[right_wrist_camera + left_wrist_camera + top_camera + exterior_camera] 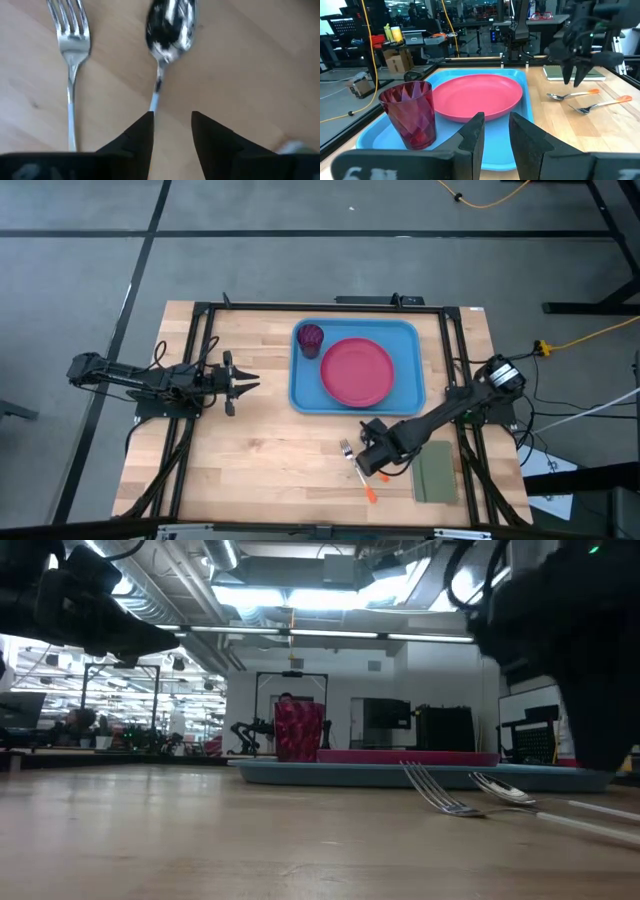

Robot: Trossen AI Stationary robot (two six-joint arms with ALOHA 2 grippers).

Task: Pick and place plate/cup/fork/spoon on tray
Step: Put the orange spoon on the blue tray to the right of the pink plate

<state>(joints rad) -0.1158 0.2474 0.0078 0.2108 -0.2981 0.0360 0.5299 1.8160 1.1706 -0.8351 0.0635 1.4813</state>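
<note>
Two grippers, one tray, one plate, one cup, one fork, one spoon and one green pad show on the pale wood-plank surface (260, 450).

Farthest left, the left gripper (250, 385) hovers over bare wood beside the tray, grasping nothing; its two dark fingers (472, 137) stand slightly apart, pointing at the tray.

Next comes the tray (405, 335), a bright blue plastic rectangle with rounded corners and a raised rim, lying at the far middle of the surface. In its far left corner stands the cup (311, 338), a small dark magenta tumbler with faceted, see-through walls. Just beside it, filling most of the tray, lies the plate (357, 371), round, flat, smooth pink-red plastic.

Near the front, right of centre, the fork (347, 449) and spoon (170, 25) lie side by side on the wood, off the tray, each with a shiny silver head and a thin orange handle. The right gripper (366, 462) sits low over the spoon's handle, its fingers (137, 137) released and hovering above the stem without clenching it.

Farthest right, the pad (436, 472), a flat olive-green rectangle, lies just beside that arm.
</note>
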